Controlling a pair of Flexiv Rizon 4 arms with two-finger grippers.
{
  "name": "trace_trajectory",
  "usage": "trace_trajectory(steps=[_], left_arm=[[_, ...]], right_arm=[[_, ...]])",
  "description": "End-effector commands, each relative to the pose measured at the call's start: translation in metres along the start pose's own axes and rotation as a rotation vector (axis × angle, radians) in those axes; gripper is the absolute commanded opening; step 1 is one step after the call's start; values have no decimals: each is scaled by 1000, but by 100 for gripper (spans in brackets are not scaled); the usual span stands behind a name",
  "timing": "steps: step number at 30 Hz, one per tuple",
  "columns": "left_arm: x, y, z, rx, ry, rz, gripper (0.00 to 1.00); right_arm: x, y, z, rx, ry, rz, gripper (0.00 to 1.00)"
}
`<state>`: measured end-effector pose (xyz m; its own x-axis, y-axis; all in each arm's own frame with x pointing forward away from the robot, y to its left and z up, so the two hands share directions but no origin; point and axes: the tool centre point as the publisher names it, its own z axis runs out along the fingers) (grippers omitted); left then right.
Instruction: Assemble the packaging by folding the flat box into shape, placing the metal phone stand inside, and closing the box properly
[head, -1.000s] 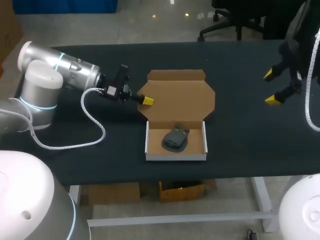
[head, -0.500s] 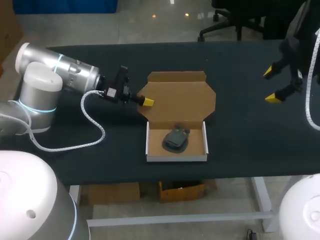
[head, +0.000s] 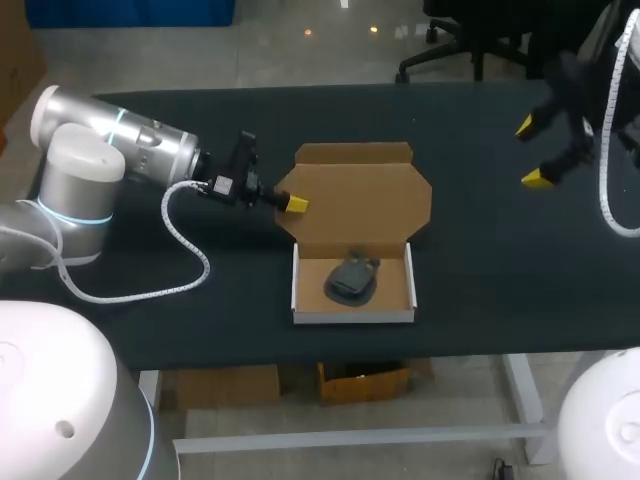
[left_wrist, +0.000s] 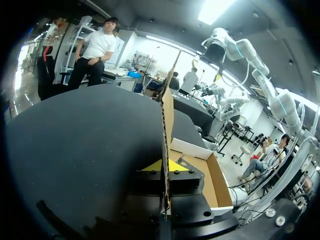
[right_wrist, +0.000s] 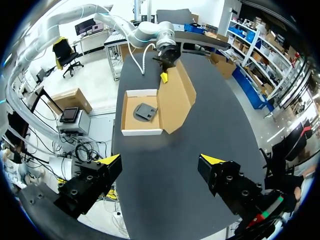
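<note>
The cardboard box sits mid-table, its white-walled tray towards the front edge and its brown lid raised behind it. The dark metal phone stand lies inside the tray. My left gripper is shut on the lid's left side flap; the left wrist view shows the lid edge-on between its fingers, with the tray beside it. My right gripper hangs open and empty above the table's far right. From there the right wrist view looks past that gripper to the stand, the lid and the tray.
The black table is bare around the box. My left arm's white cable loops over the table to the left of the box.
My right gripper has shifted a little towards the middle and the far edge of the table. The left gripper, the lid and the stand have not moved.
</note>
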<state>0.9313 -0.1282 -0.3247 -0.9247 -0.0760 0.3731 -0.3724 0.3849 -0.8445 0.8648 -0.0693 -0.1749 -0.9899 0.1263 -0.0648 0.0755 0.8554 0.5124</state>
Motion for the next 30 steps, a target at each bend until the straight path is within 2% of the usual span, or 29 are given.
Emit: trace_trajectory(steps=[1, 15, 30], left_arm=[[0, 1, 1, 0, 1, 0, 0], [16, 1, 2, -10, -124, 139, 0], [25, -2, 3, -12, -187, 243, 0]], right_arm=[[-7, 6, -1, 11, 27, 2, 100], [-11, 16, 3, 30, 59, 12, 100], [-12, 25, 3, 38, 74, 6, 100]])
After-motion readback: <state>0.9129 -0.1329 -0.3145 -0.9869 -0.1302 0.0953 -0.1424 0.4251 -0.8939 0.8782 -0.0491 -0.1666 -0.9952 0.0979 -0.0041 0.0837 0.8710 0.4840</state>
